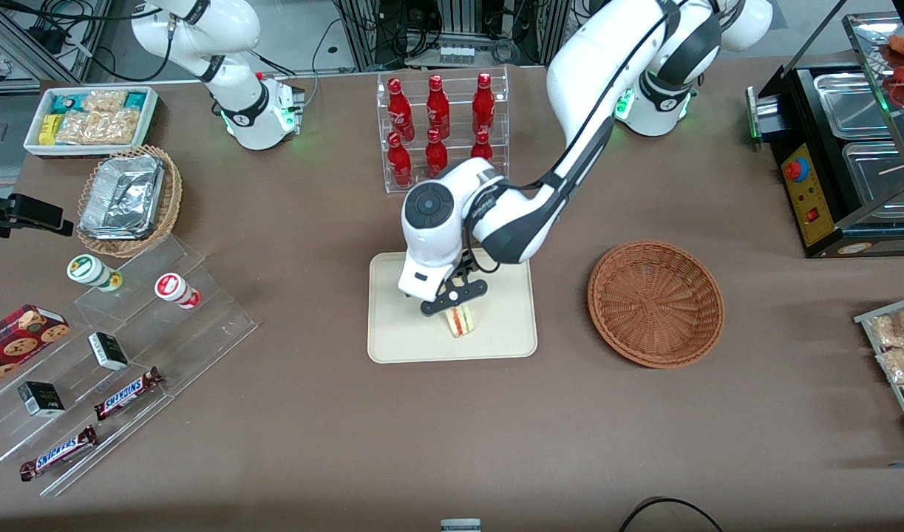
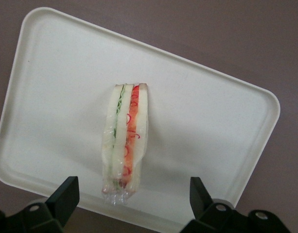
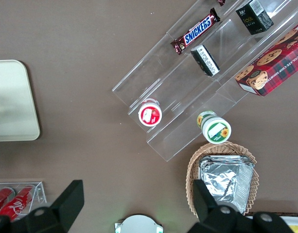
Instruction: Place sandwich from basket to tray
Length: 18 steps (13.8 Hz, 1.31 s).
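tray (image 1: 392, 340): cream, flat on the tabletop (image 1: 311, 443), toward the parked arm's end from the basket.
sandwich (image 1: 460, 321): standing on edge on the tray, at about its middle; filling stripes upward, wrapped in clear film.
hand (image 1: 454, 298): directly above the sandwich, fingers (image 2: 66, 194) spread wide, one to each flank, neither touching the bread; it holds nothing.
step in hand, by judgement: release made, retreat under way. keep lifting straight up, keeping the fingers apart, both pads already clear of the narrow wedge.
basket (image 1: 656, 303): wicker, empty, just beside the tray.
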Available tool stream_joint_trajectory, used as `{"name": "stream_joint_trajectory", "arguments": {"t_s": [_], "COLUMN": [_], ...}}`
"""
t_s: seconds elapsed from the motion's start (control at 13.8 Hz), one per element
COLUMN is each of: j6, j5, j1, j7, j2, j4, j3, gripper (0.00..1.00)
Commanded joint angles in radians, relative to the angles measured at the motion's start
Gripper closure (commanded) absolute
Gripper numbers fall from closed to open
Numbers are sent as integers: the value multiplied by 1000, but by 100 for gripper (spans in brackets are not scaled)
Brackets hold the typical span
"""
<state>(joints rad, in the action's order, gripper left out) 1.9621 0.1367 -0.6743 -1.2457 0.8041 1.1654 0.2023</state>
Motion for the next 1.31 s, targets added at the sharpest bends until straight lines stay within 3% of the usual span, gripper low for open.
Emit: {"name": "stream_joint_trajectory", "arguments": {"t_s": [0.0,0.29,0.65,0.87,1.23], "j6": [-86,-141,-143,-187,-281], "j5": [23,11,4,-46,-48], "j1": [7,134,280,361,522], "j7": [79,179,428,581,863], "j2": [-81,-160,-311,-353,-434], "j4": [11,40,229,244,279], "j3": [-9,-11,-9,-9,-9], "gripper": [0,0,0,0,0]}}
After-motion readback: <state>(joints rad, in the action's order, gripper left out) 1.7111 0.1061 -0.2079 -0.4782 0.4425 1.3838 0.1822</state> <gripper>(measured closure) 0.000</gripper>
